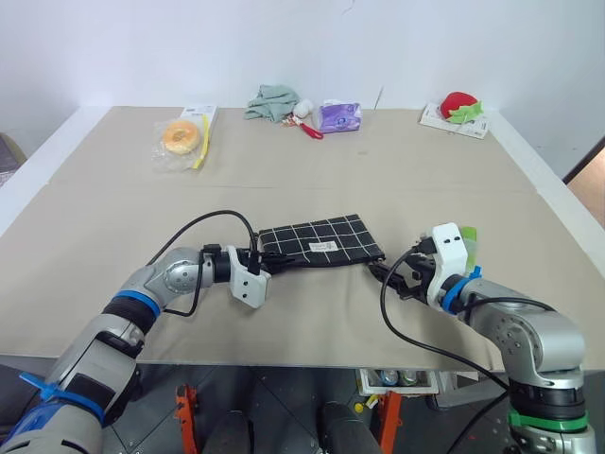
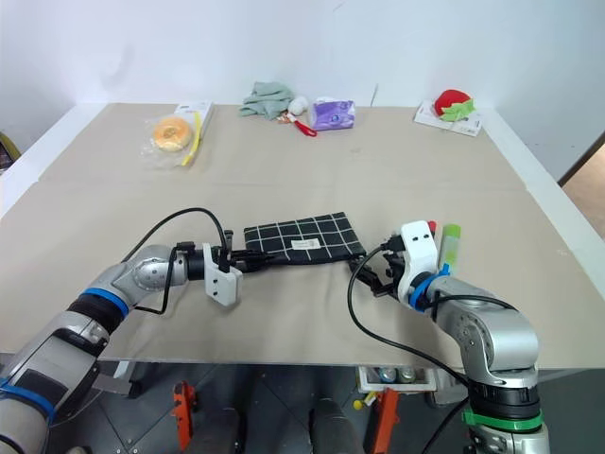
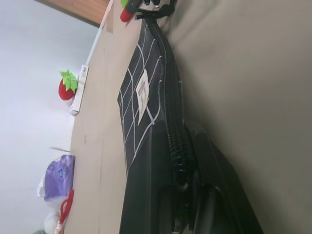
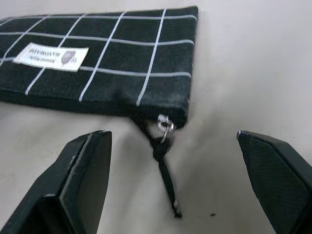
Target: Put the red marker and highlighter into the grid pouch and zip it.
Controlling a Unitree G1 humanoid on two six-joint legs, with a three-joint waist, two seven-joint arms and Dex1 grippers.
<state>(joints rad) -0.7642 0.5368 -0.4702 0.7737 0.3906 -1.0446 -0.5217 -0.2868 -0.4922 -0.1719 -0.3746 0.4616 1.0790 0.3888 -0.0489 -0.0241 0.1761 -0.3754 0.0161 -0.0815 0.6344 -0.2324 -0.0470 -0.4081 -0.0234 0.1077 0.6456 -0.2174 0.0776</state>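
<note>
The grid pouch (image 1: 321, 241) lies flat in the middle of the table, label up. My left gripper (image 1: 264, 257) is shut on its left end, at the zipper edge (image 3: 170, 122). My right gripper (image 4: 171, 135) stands open just off the pouch's right corner. The black zipper pull (image 4: 165, 163) lies loose on the table between its fingers (image 4: 87, 170), touching neither. The lime-green highlighter (image 2: 450, 244) and the red cap of the red marker (image 2: 432, 227) show on the table just behind my right wrist, outside the pouch.
Along the far edge sit a bagged doughnut (image 1: 180, 137), a green cloth (image 1: 272, 101), a red-and-white item (image 1: 307, 125), a purple packet (image 1: 339, 116) and a strawberry toy (image 1: 460, 106). The table's front edge (image 1: 284, 362) runs close under both arms.
</note>
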